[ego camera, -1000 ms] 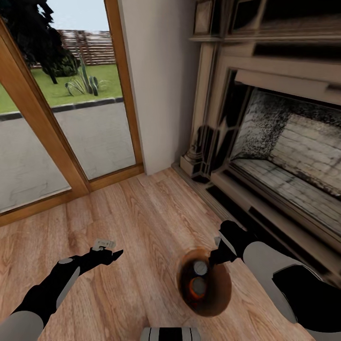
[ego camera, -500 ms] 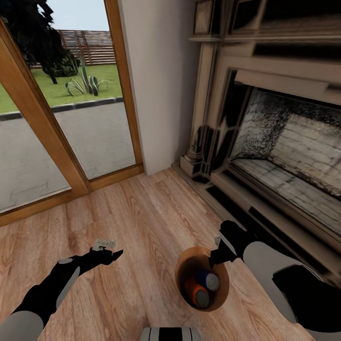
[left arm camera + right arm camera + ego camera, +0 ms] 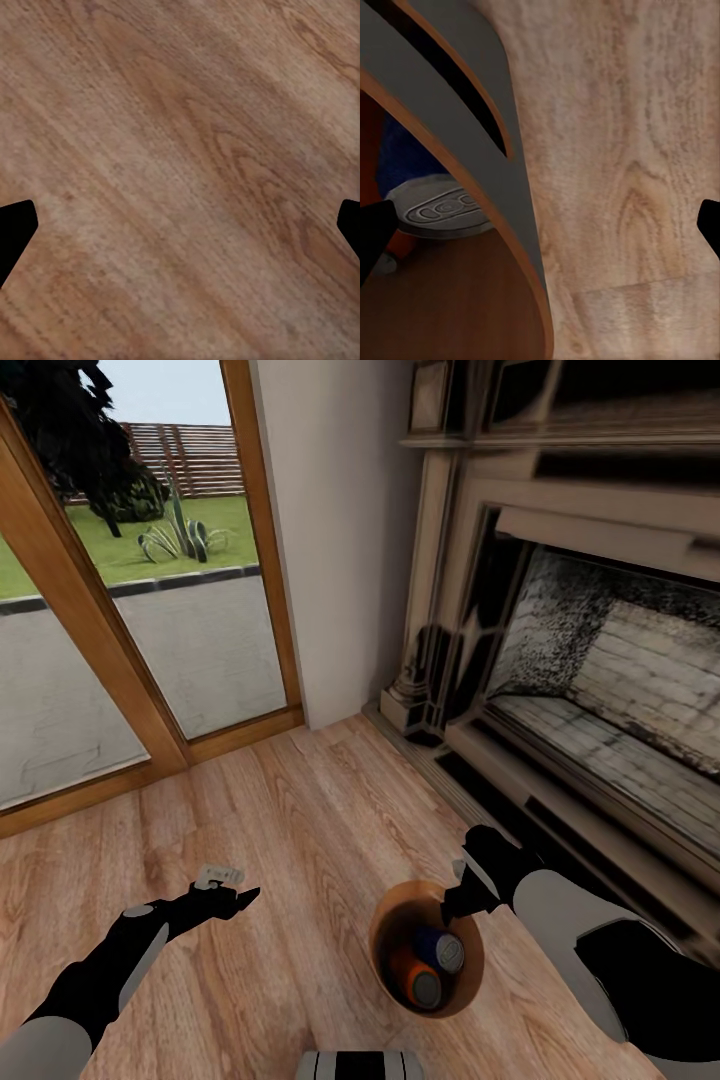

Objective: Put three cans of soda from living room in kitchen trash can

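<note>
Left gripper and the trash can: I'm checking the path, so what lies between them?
In the head view, only bare wood floor lies between the left gripper and the trash can.

Glossy black forearms (image 3: 110,970) with pale grey upper segments (image 3: 560,905); small grey-white block (image 3: 218,875) atop the left wrist.

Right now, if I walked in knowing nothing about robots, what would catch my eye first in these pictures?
Probably the small bin on the wood floor between the two black arms, with an orange can and a blue can inside. The right gripper sits at the bin's rim, straddling its wall. To the right stands a large dark fireplace; to the left, glass doors look onto a garden.
</note>
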